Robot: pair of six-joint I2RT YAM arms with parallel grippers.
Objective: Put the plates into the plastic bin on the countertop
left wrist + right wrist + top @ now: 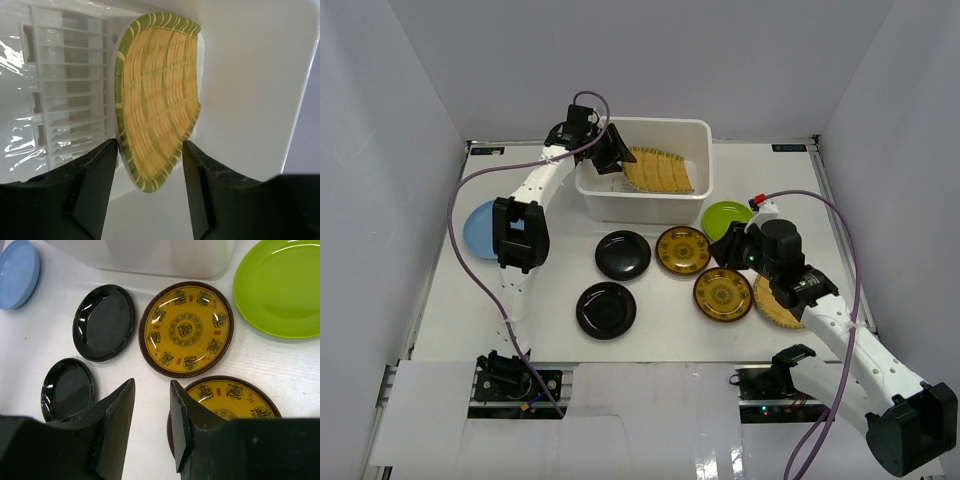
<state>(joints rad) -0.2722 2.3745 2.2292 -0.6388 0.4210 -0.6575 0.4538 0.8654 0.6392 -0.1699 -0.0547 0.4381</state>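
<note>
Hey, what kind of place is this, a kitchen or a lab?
Probably a robot test cell, not a kitchen: plain white partitions box in a white table, with cabled robot arms mounted at its edge.

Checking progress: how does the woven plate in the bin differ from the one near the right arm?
One woven plate leans tilted against the plastic bin's wall; the other woven plate lies flat on the countertop. The first is partly hidden by the bin's front wall; the second is partly hidden under the right arm. Both are round, straw-coloured weave.
</note>
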